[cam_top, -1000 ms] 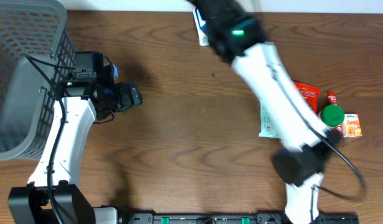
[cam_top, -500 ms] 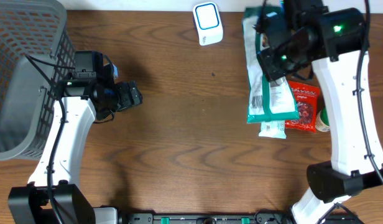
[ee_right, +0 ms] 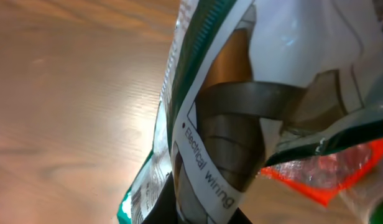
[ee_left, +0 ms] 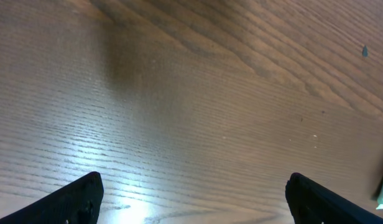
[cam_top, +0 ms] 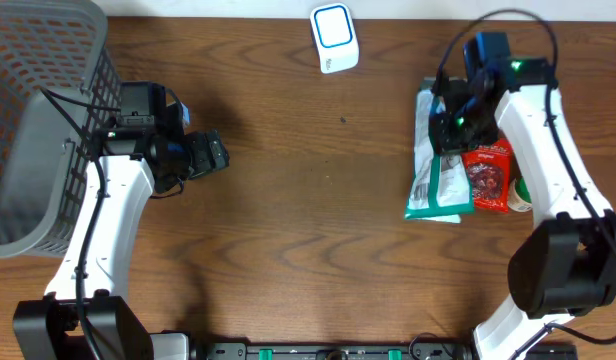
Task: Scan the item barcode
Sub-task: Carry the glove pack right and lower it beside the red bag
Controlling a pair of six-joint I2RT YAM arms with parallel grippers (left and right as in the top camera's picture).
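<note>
The item is a green and white packet (cam_top: 435, 172) with a barcode near its lower end. It hangs at the right of the table, low beside a red packet (cam_top: 490, 172), and my right gripper (cam_top: 454, 128) is shut on its top edge. In the right wrist view the packet (ee_right: 241, 124) fills the frame, its crumpled end pinched in my right gripper (ee_right: 204, 211). The white scanner (cam_top: 334, 38) with a blue window lies at the back centre. My left gripper (cam_top: 214, 152) hovers open at the left over bare wood, nothing between its fingers (ee_left: 79, 198).
A grey mesh basket (cam_top: 43, 120) stands at the far left, beside the left arm. The red packet (ee_right: 331, 175) lies just right of the held packet. Brown wood tabletop (cam_top: 308, 230) spans the middle.
My right arm has swung from the scanner at the back to the right side, carrying the packet down next to the red packet. The left arm has not moved.
</note>
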